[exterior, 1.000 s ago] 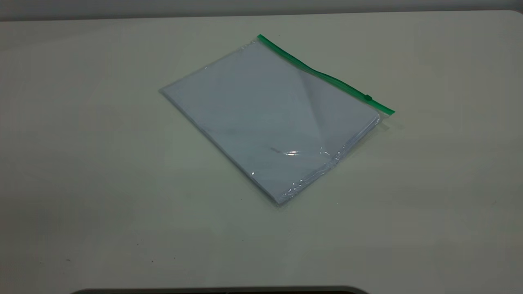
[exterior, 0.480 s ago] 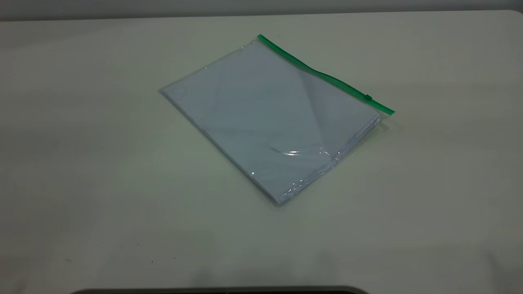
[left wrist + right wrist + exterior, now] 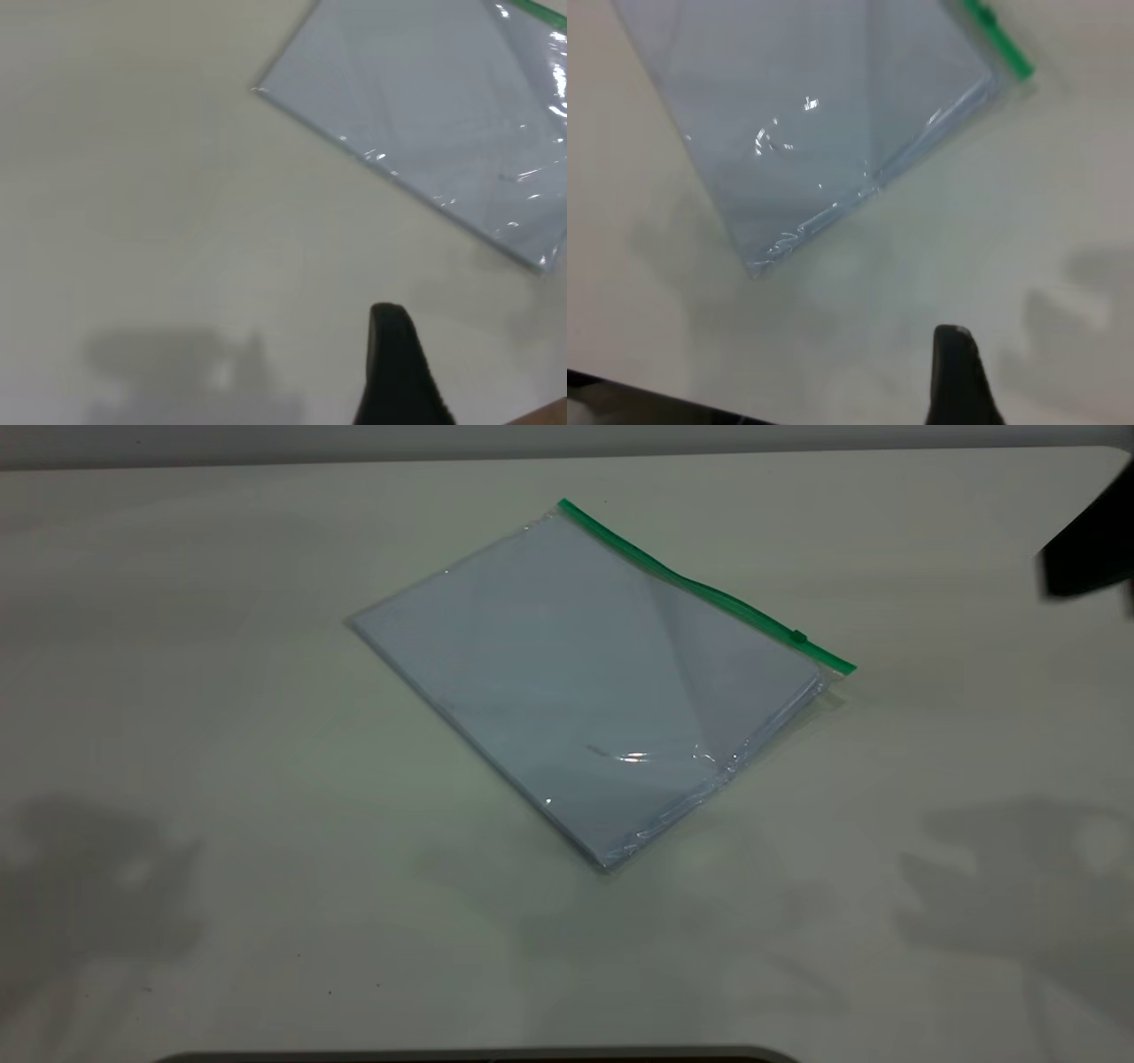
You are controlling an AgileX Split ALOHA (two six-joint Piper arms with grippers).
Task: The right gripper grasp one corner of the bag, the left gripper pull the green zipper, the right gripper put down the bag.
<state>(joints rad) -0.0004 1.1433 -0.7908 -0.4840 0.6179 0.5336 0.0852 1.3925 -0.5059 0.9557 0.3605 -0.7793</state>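
Note:
The bag (image 3: 585, 682) lies flat on the table's middle, a clear pouch with white sheets inside. The green zipper (image 3: 700, 589) runs along its far right edge, with the darker slider tab (image 3: 798, 637) near the right end. A black part of the right arm (image 3: 1085, 558) shows at the right edge, away from the bag. In the right wrist view the right gripper (image 3: 957, 372) hovers above bare table short of the bag (image 3: 815, 124) and the zipper end (image 3: 998, 40). The left gripper (image 3: 394, 354) hovers over bare table, apart from the bag (image 3: 434, 106). Nothing is held.
The pale table (image 3: 221, 735) carries only the bag. Arm shadows fall on it at the front left (image 3: 97, 868) and front right (image 3: 1019, 886). A dark rim (image 3: 478, 1056) runs along the table's front edge.
A black part of the right arm has come into view at the right edge. Shadows of both arms have spread over the table's front left and front right. The bag has not moved.

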